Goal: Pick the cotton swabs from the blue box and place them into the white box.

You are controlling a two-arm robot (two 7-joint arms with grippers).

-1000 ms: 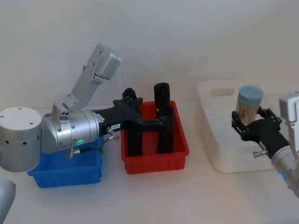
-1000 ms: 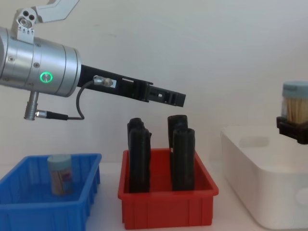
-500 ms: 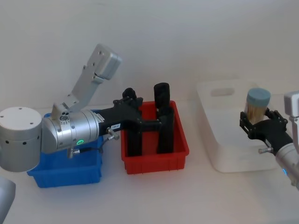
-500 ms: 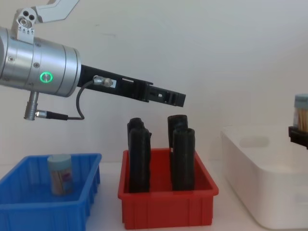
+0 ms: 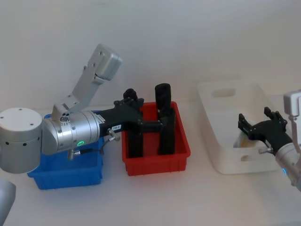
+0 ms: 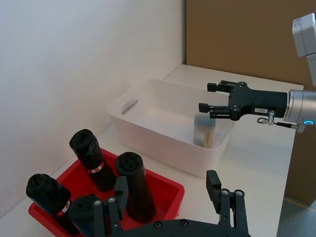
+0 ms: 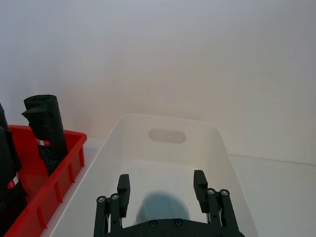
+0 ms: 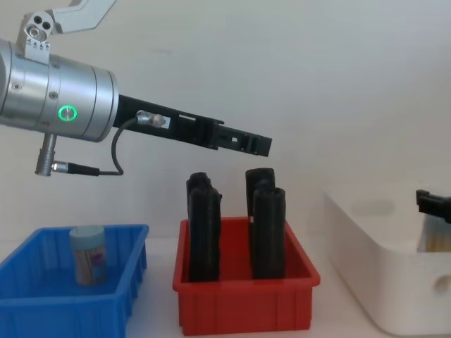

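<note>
My right gripper [image 5: 253,126] hangs open just above the near end of the white box [image 5: 226,86], nothing between its fingers [image 7: 123,187]. Below it a cotton swab jar [image 6: 204,133] with a pale blue lid is inside the white box [image 6: 148,129], blurred and free of the gripper [image 6: 210,97]. Another cotton swab jar [image 8: 89,255] stands upright in the blue box [image 8: 116,303] at the left. My left gripper [image 5: 145,111] is open and empty, held above the red bin, away from the blue box [image 5: 70,178].
A red bin [image 5: 157,162] holding several tall black cylinders [image 5: 162,96] sits between the blue and white boxes, under my left gripper [image 8: 258,144]. A wall runs close behind all three. Bare white table lies in front.
My right gripper came down over the white box with the jar and opened. The jar left its fingers and is now inside the box. The left arm has not moved.
</note>
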